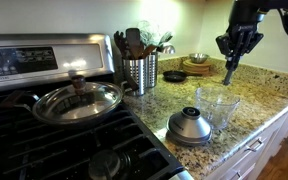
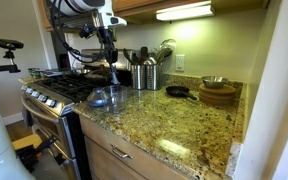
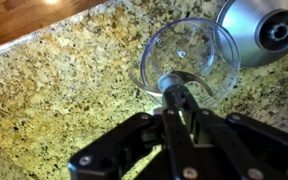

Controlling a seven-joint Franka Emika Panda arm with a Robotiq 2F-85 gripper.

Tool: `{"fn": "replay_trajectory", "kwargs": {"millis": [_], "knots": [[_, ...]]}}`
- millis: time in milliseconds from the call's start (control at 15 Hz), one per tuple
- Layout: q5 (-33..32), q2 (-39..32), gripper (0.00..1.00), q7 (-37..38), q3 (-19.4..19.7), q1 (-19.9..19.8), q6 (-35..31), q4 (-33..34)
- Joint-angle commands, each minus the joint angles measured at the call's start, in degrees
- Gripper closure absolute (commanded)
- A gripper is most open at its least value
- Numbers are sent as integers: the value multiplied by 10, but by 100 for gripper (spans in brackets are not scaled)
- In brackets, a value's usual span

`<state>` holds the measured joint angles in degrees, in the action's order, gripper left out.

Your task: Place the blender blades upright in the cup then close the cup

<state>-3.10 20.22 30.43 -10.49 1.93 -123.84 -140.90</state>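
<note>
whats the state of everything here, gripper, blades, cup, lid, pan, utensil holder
gripper: shut on the blender blades, above the counter by the cup
blender blades: held in the gripper, not in the cup
cup: upright, open, empty
silver dome lid: off the cup, on the counter beside it
pan: on the stove, covered by its glass lid
utensil holder: upright, holding utensils

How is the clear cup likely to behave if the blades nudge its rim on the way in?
The cup looks like thin clear plastic with nothing inside, so it is probably light and may skid on the glossy counter. It is wide for its height, so tipping seems less likely. The pincer, shut on the blades, should probably descend centred.
</note>
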Motion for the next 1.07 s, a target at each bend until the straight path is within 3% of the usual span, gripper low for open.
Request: {"fn": "replay_trajectory", "kwargs": {"millis": [0,400,1000], "knots": [[21,-5,91,-30,3,12,-2,-6],[68,-46,91,-87,10,22,-28,-2],[66,-102,91,-95,11,20,-70,-3]]}}
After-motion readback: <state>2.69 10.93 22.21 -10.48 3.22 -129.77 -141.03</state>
